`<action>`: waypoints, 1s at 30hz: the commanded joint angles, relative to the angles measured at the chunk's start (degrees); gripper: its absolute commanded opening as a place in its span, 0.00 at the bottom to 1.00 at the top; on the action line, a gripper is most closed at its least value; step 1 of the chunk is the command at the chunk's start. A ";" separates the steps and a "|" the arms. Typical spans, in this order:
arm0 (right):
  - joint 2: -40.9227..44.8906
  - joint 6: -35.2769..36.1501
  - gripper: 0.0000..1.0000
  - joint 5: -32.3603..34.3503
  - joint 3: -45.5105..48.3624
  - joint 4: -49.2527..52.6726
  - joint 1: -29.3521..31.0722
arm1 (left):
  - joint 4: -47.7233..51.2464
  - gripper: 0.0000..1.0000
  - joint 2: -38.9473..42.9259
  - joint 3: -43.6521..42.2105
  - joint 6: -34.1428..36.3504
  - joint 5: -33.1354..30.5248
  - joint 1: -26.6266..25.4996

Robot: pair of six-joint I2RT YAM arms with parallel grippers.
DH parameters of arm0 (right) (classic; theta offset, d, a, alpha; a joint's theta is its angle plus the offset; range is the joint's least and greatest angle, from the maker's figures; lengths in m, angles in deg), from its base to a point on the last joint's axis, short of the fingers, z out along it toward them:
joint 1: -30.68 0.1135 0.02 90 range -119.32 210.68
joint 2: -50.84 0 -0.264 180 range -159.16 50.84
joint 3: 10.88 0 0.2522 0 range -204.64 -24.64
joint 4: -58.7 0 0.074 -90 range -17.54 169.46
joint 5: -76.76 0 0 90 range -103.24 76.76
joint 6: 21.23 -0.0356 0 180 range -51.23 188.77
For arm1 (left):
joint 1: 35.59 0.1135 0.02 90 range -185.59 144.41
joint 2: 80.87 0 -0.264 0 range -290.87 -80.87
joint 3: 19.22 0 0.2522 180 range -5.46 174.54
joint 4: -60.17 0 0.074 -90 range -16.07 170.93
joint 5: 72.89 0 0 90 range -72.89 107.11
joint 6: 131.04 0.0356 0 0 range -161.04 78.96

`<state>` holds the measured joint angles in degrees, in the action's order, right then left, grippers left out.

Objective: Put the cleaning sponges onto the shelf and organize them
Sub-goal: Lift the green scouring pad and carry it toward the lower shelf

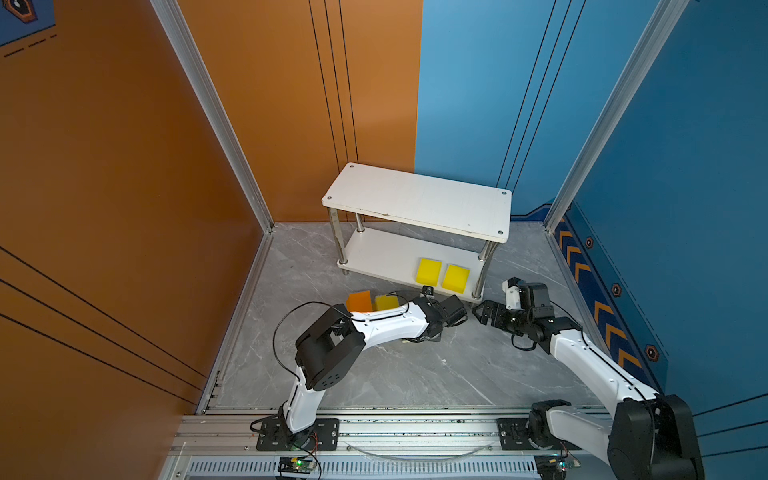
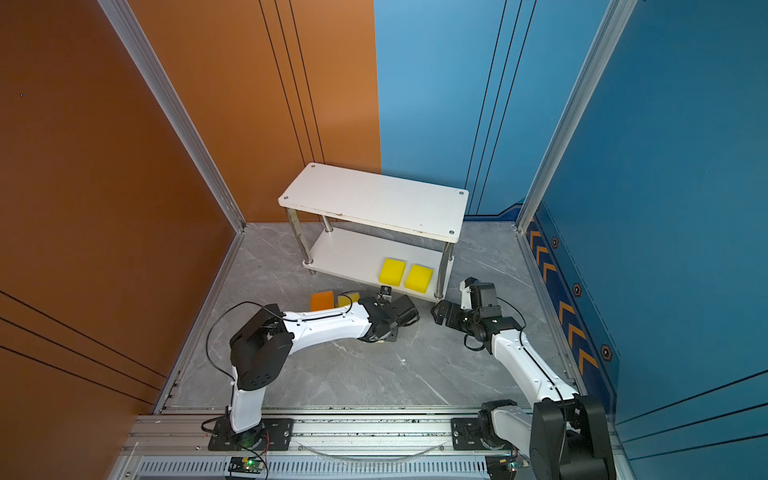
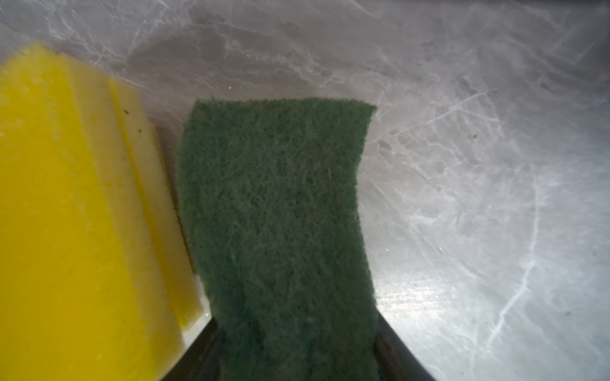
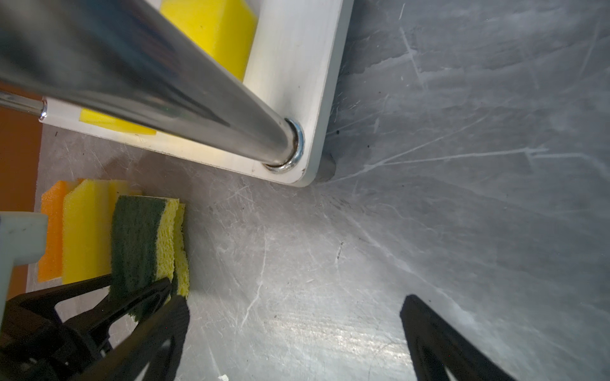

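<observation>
Risk of slippage is judged highest at the left gripper (image 4: 158, 297), whose jaws are pinched on the green-faced scouring pad (image 3: 277, 211). In the right wrist view the pad is seen gripped near one end only, with its yellow foam side facing away from the neighbouring sponges. Soft foam is expected to compress and rotate in such an end grip, so the pad could swing or drop during a lift.

A second hazard is posed by the yellow sponge (image 4: 85, 231) and the orange sponge (image 4: 51, 231), which stand just beside the held pad on the grey counter (image 1: 395, 374). Contact cannot be ruled out; either could be dragged or toppled if the pad is raised at an angle.

The shelf (image 1: 415, 199) stands close behind, with two yellow sponges (image 1: 442, 272) already laid side by side on its lower board near the right-hand chrome leg (image 4: 165, 82). That leg and the upper board could be struck during insertion.

The right gripper (image 1: 484, 311) is held near the shelf's front corner with its jaws spread and empty; a collision between the two arms is possible if both advance together.
</observation>
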<state>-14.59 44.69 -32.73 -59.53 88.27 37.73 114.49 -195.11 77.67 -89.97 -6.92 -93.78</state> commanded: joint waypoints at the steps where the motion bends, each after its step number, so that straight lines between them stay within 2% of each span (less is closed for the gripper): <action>1: 0.21 -0.71 0.99 -0.99 0.59 -0.43 -0.51 | 1.54 0.56 1.63 1.20 1.02 -1.96 -0.31; 10: 0.46 -0.89 0.99 -5.08 0.68 -0.94 -0.38 | 1.47 0.56 4.86 0.54 2.32 -3.20 -0.96; 25: 0.30 -2.74 1.00 -20.07 1.73 -6.24 -0.15 | 1.48 0.56 9.75 -0.56 3.75 -5.18 -1.22; 30: -0.26 -3.35 1.00 -21.32 1.91 -6.99 0.24 | 1.54 0.56 11.34 -1.21 3.93 -5.99 -1.14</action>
<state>-14.59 42.49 -51.55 -58.44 83.14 37.77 114.51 -186.00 77.43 -86.93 -10.68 -94.52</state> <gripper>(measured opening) 0.999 0.563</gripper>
